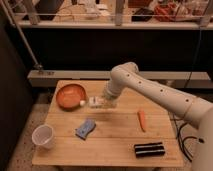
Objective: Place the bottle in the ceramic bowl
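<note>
The small white bottle [90, 102] is held lying sideways in my gripper [100, 103], its white cap pointing left. It hangs well above the table, right beside the right rim of the orange-brown ceramic bowl [69, 96]. The bowl sits at the table's back left. My white arm reaches in from the right and bends down to the gripper at the table's back middle.
A white cup [43, 136] stands at the front left of the wooden table [115, 145]. A blue cloth [85, 128] lies left of centre. An orange carrot [142, 120] lies at the right. A black bar-shaped object [149, 149] lies at the front right.
</note>
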Robot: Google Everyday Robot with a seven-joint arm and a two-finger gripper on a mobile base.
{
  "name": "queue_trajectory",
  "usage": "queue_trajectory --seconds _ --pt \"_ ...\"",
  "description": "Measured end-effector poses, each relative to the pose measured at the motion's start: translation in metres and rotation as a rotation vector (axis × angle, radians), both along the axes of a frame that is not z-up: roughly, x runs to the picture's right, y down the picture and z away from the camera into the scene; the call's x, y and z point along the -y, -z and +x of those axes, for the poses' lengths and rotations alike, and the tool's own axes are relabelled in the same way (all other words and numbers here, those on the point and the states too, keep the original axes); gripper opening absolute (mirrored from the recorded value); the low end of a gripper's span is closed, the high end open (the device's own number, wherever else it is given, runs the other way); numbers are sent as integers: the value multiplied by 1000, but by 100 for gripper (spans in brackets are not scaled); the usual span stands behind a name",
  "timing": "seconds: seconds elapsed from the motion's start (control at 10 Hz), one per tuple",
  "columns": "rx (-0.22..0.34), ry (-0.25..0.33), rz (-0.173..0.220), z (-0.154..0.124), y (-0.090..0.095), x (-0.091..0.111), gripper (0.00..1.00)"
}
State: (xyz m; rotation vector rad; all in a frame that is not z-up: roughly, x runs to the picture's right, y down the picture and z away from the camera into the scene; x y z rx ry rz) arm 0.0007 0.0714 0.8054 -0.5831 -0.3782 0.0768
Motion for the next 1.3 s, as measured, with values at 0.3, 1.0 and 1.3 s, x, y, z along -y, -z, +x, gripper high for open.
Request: queue_trajectory --seconds 0.3,1.0,1.3 --pt "14 10 12 -11 -2 8 1" --pt "53 38 33 -58 -12 24 1" --pt "71 47 36 -84 -22 32 1"
